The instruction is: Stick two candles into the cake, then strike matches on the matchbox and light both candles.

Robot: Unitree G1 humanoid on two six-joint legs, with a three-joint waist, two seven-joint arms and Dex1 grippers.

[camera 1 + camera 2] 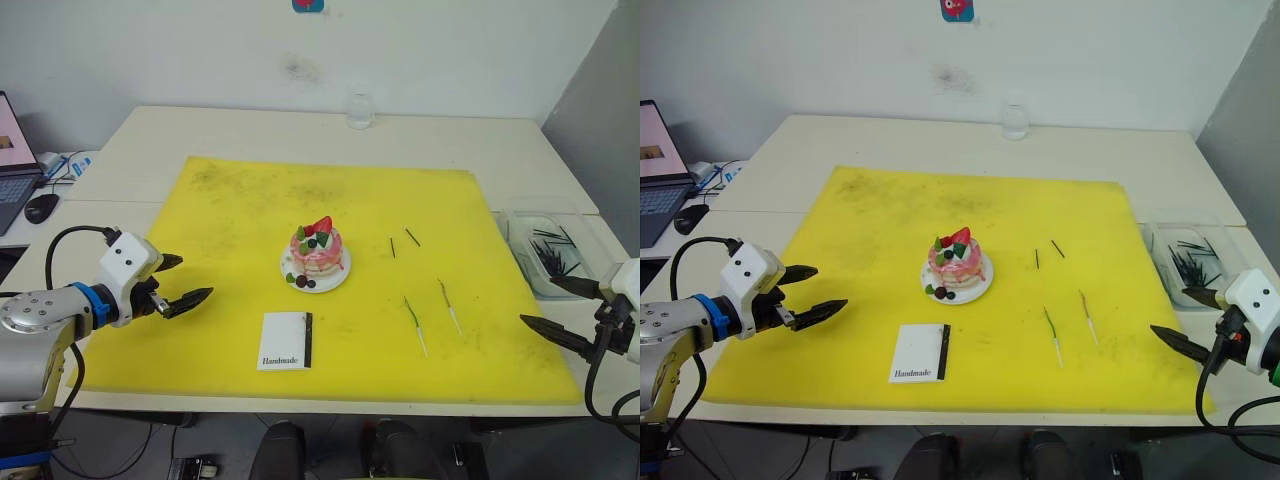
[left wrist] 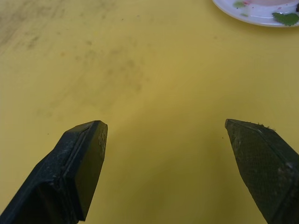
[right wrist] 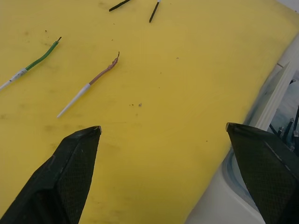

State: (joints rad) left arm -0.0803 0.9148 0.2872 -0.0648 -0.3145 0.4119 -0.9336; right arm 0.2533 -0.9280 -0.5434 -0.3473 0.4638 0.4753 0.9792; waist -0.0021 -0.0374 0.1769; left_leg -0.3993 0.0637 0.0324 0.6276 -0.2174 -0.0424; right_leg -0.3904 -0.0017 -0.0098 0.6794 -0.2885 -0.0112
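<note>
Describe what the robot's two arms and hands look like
Each arm ends in a white boxy wrist block carrying two tapered black fingers. The left hand sits on a silver forearm with a blue ring and a looping black cable; the right hand also trails black cable.

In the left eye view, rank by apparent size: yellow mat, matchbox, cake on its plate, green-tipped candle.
1. Yellow mat, by far the largest.
2-3. Cake on its plate and matchbox look about alike; not ranked.
4. Green-tipped candle, the slimmest.

Pale beige tabletop (image 1: 250, 135) carries a large yellow rectangular mat (image 1: 230, 230), a clear glass (image 1: 360, 110) near the far edge, and a clear plastic tray (image 1: 520, 235) just beside the mat's right edge.
</note>
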